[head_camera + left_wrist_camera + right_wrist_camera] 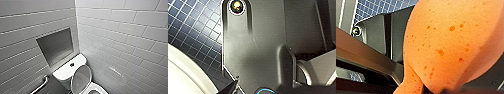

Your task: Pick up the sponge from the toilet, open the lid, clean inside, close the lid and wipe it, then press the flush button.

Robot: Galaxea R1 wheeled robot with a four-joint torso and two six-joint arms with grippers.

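Since lid (81, 77) stands up against cistern (65, 71), toilet (61, 76) is open for cleaning inside, likely the step in hand. Of bowl (96, 89) little shows; contents cannot be told. Held by right gripper (436, 90), jaws clenched on one end: sponge (448, 45), bulk free for wiping. Flush button (72, 64) on cistern top.

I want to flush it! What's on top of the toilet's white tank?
A small dark round flush button sits on the cistern top. The raised lid stands before the cistern and covers part of its front, so only the rest can be seen.
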